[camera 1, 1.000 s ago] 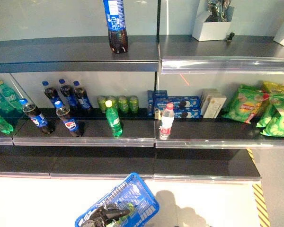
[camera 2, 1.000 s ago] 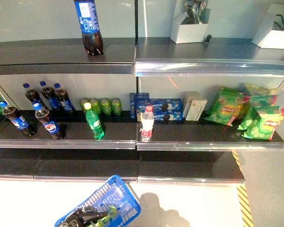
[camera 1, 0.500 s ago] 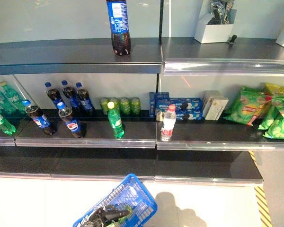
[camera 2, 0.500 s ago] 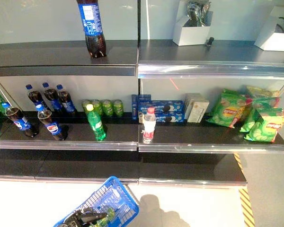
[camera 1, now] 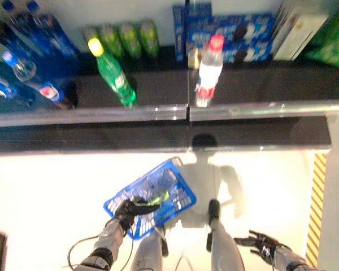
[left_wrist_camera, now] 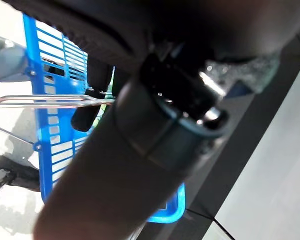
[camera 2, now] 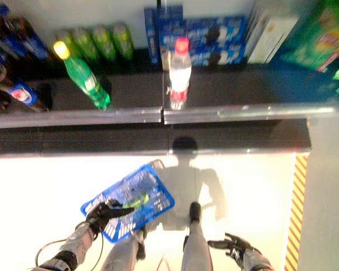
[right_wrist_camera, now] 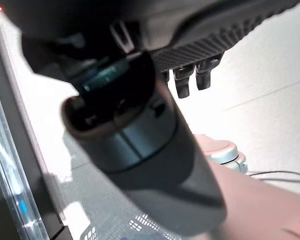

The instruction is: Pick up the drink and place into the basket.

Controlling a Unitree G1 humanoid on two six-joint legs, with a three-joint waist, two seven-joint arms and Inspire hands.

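Observation:
My left hand point(camera 1: 129, 210) is shut on the wire handle point(left_wrist_camera: 40, 100) of a blue plastic basket point(camera 1: 172, 180) that hangs low over the pale floor, in front of the shelf. Something green point(camera 1: 159, 197) lies inside the basket; I cannot make out what kind of drink it is. My right hand point(camera 1: 264, 244) hangs at the lower right with its fingers point(right_wrist_camera: 189, 80) spread and nothing in it. On the shelf point(camera 1: 158, 90) stand a green soda bottle point(camera 1: 114, 76) and a clear water bottle with a red cap point(camera 1: 209, 68).
Cola bottles point(camera 1: 28, 73) stand at the shelf's left, green cans point(camera 1: 124, 36) and blue cookie boxes point(camera 1: 237, 39) behind. A clear rail point(camera 1: 260, 108) runs along the shelf's front edge. A yellow-black stripe point(camera 1: 315, 209) marks the floor on the right.
The camera has tilted down, so the upper shelf is out of view and the floor shows. The basket stays in my left hand. My right hand has come into view.

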